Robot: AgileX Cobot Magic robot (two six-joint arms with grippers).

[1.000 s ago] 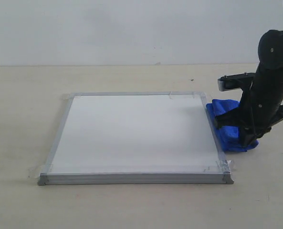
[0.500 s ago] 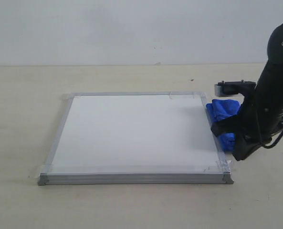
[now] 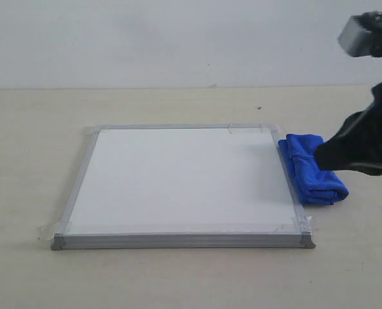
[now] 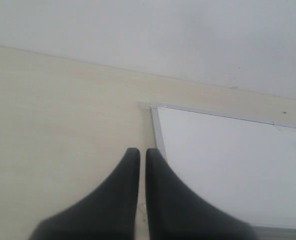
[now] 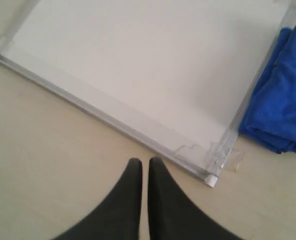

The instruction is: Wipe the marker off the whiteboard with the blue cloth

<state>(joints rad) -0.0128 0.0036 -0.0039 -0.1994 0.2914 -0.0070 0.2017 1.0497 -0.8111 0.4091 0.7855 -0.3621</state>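
Both the left gripper (image 4: pixel 139 152) and the right gripper (image 5: pixel 144 162) are pinched closed, empty. Ahead of the right jaws lies the whiteboard (image 5: pixel 138 65), no marker visible. The blue cloth (image 5: pixel 282 100) rests against its edge, clear of them. Wiping looks done, so retreat without snagging the cloth.

The right fingers (image 5: pixel 130 192) were pressed together, black and tapered, with only a hairline seam between their tips, and they held nothing. The left fingers (image 4: pixel 120 187) were closed the same way, tips side by side and empty. In the exterior view, the right arm (image 3: pixel 366 138) hung raised, its grey wrist camera (image 3: pixel 370 33) above it.
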